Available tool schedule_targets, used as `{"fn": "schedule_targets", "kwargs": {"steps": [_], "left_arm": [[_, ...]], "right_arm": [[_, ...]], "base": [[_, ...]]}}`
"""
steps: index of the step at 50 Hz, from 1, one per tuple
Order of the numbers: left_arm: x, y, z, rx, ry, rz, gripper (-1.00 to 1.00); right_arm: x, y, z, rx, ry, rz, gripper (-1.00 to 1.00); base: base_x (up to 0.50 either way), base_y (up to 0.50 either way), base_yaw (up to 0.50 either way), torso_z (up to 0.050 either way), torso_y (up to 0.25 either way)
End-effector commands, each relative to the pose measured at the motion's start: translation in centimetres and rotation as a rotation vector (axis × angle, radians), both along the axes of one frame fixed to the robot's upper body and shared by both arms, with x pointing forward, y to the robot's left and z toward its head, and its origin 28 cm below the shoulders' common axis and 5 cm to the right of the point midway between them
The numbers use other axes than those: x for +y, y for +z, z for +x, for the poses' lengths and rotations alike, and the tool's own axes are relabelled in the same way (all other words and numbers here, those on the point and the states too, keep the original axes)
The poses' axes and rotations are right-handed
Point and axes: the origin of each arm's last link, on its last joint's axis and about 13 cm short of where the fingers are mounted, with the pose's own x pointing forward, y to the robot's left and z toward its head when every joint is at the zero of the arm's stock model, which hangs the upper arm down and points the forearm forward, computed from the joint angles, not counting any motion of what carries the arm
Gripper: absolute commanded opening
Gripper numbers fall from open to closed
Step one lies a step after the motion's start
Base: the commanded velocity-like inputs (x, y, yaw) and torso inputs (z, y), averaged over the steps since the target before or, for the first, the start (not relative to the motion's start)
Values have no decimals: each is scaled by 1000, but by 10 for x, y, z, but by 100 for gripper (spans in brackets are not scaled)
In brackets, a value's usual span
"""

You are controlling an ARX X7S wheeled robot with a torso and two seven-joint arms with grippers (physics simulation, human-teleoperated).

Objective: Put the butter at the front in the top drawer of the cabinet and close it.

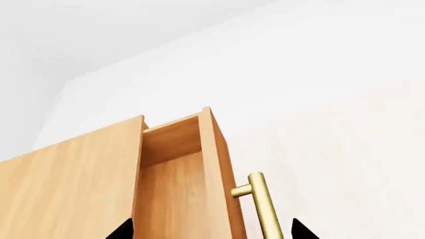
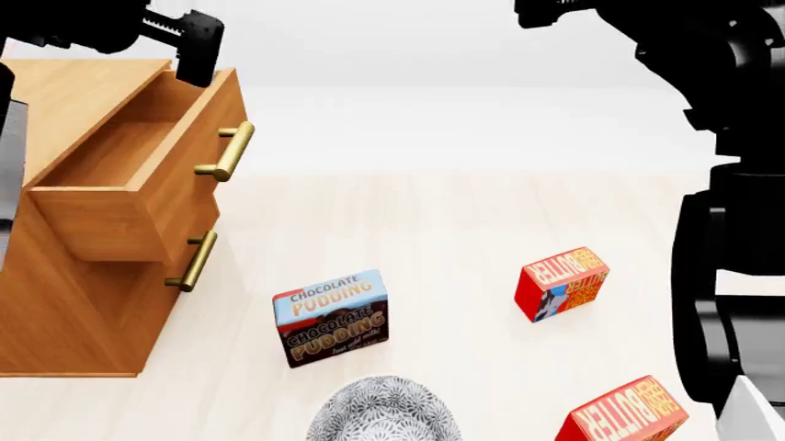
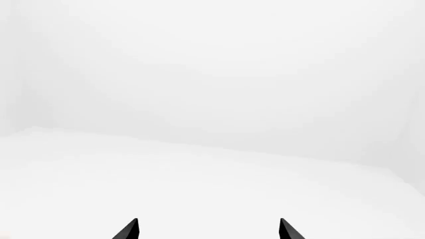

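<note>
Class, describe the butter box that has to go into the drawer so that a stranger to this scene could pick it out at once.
Start at the wooden cabinet on the left and cross the pale floor past the Chocolate Pudding box to two small red butter boxes. The butter wanted is the one cut off by the picture's lower edge, nearer the robot than its twin.

Pale wood floor meets plain white walls.

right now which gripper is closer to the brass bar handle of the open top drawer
Left. The left gripper hangs just above the top drawer's brass bar handle, fingertips apart. The right gripper is raised far across at the other side, facing blank white background.
</note>
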Motion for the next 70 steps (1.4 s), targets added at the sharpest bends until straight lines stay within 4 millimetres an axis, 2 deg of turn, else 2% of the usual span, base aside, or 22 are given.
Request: {"fn": "schedule_targets", "kwargs": {"steps": [1, 14, 26, 39, 58, 70], "left_arm": [[8, -8, 2, 81, 26, -18, 100], [7, -20, 4, 143, 33, -146, 100], [8, -41, 9, 206, 43, -122, 100], [9, -46, 9, 219, 48, -139, 100], [10, -68, 13, 262, 59, -138, 100], [11, -74, 12, 276, 65, -140, 100]], "right_arm": [[0, -3, 0, 11, 3, -3, 100], [0, 0, -3, 12, 4, -11, 100], [-1, -1, -5, 18, 8, -16, 100], [-2, 1, -8, 20, 9, -19, 100], [0, 1, -7, 24, 11, -21, 100], [0, -1, -6, 26, 11, -18, 100]], "base": [[0, 0, 0, 0, 0], [0, 0, 0, 0, 0], [0, 0, 0, 0, 0], [0, 0, 0, 0, 0], [0, 0, 0, 0, 0], [0, 0, 0, 0, 0]]}}
